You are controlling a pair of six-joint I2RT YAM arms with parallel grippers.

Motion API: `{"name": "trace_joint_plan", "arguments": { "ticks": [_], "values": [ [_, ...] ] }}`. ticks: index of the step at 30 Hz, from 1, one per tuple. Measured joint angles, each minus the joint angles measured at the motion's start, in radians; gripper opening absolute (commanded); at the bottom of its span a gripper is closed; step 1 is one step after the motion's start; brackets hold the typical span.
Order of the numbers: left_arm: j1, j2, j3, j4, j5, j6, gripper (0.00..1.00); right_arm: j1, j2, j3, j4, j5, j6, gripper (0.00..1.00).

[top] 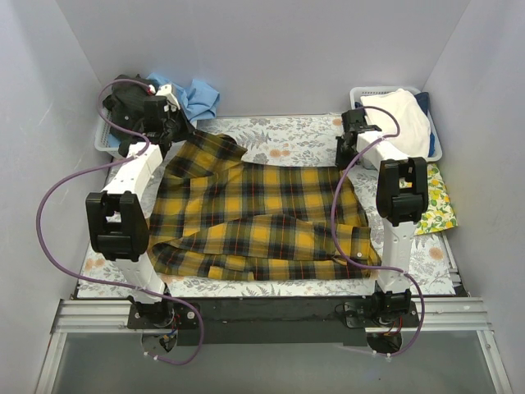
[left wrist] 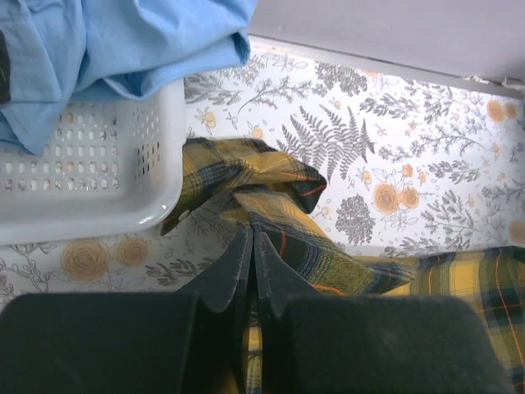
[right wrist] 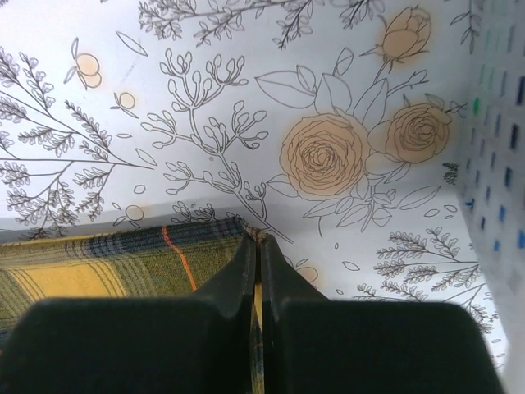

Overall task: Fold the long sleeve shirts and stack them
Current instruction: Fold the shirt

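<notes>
1. Arm bases: both bolted at the 6 o'clock edge of the surface, which carries a grey floral cover [top: 287, 144].

2. Task item: the yellow-and-black plaid flannel shirt [top: 262, 217] lies spread across the middle of the cover. It is loosely flat, with rumpled folds along its near edge.

3. Left hand [left wrist: 253, 242]: at the shirt's 10 o'clock corner. The fingers are pressed together and clamped on a bunched fold of the plaid, which twists away from the fingertips onto the cover.

4. Right hand [right wrist: 256, 246]: at the shirt's 2 o'clock corner. The fingers are together, pinching the plaid's edge at the tips, and a sliver of yellow cloth shows between them.

5. At 3 o'clock, a lemon-print cloth [top: 435, 205] lies at the cover's edge.

6. At 11 o'clock, a white perforated basket [left wrist: 90, 205] stands just beside the held corner, with a light blue shirt [left wrist: 123, 41] hanging over its rim.

7. At 1 o'clock, a second basket [top: 361, 92] holds a white cloth [top: 406, 115]. Dark blue fabric shows behind the cloth; what garment it is cannot be told.
</notes>
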Motion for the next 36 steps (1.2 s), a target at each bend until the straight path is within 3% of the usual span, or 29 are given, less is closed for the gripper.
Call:
{"name": "trace_joint_plan", "arguments": {
  "ticks": [18,27,36],
  "values": [
    [0.0,-0.002,0.009,-0.041,-0.22,0.136,0.0,-0.002,-0.145,0.043,0.006,-0.015,-0.039,0.01],
    [0.0,-0.032,0.023,-0.097,-0.114,0.1,0.0,-0.003,-0.167,-0.019,0.02,-0.046,-0.05,0.01],
    [0.0,-0.309,-0.134,-0.127,-0.033,0.032,0.0,-0.003,-0.251,-0.177,0.062,-0.06,-0.064,0.01]
  ]
}}
